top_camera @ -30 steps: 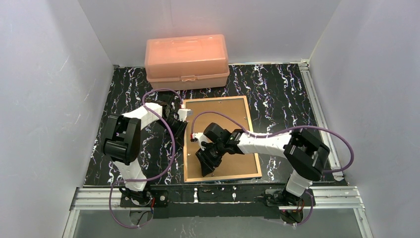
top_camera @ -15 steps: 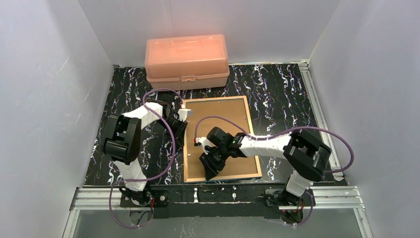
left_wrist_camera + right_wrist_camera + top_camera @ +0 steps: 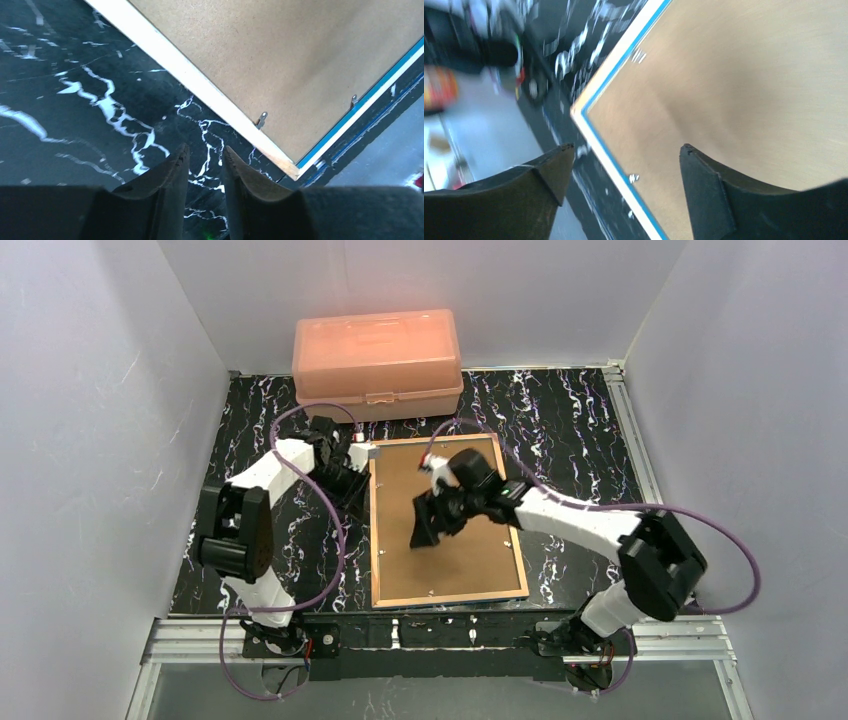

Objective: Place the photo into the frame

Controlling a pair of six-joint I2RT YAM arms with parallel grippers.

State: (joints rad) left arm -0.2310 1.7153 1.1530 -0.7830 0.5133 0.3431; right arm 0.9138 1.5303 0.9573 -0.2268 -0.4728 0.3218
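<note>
The frame (image 3: 373, 530) lies face down in the middle of the table, its light wood back edge up and a blue rim showing at the sides. A plain brown backing board (image 3: 470, 560) fills it. The photo is hidden. My right gripper (image 3: 425, 525) hangs open and empty over the board's middle; in the right wrist view (image 3: 626, 150) its jaws straddle the frame's rim (image 3: 611, 60) near a corner. My left gripper (image 3: 350, 495) hangs low over the table just left of the frame's left edge (image 3: 200, 85), its fingers a narrow gap apart (image 3: 206, 152), with nothing between them.
A peach plastic box (image 3: 377, 362) stands at the back, just beyond the frame. Small metal tabs (image 3: 260, 119) stick out along the frame's inner edge. White walls close in both sides. A metal rail runs along the near edge.
My right gripper has moved from the frame's near-left part up toward its middle. My left arm has shifted a little farther back beside the frame's left edge.
</note>
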